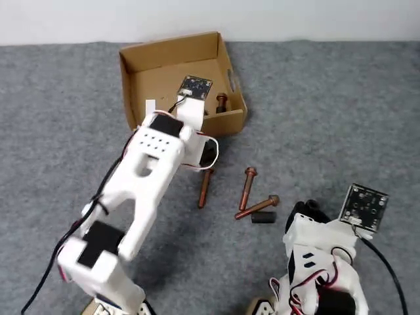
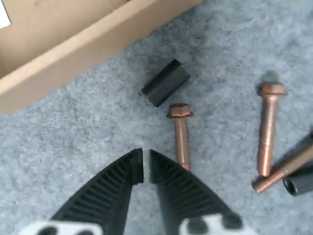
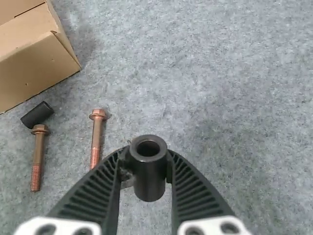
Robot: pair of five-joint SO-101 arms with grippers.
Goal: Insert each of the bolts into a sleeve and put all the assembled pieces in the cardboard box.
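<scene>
Bolts, copper-coloured, loose on grey desk (image 2: 63, 147): nearest bolt (image 2: 180, 134) just beside left gripper (image 2: 145, 164), second bolt (image 2: 268, 128) farther out on same side. Black sleeve (image 2: 165, 83) ahead of left gripper, near cardboard box (image 2: 73, 54) wall. Left gripper clenched, tips nearly touching. Right gripper (image 3: 146, 155) grasping another sleeve (image 3: 147, 178), bore facing its wrist camera.

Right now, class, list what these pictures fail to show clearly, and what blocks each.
1. High view: the left arm covers part of the cardboard box floor; full contents unknown.
2. High view: the bolt inside is partly behind the box wall; sleeved or not, cannot tell.
3. Left wrist view: a sleeve is cut off by the picture's edge.
</scene>
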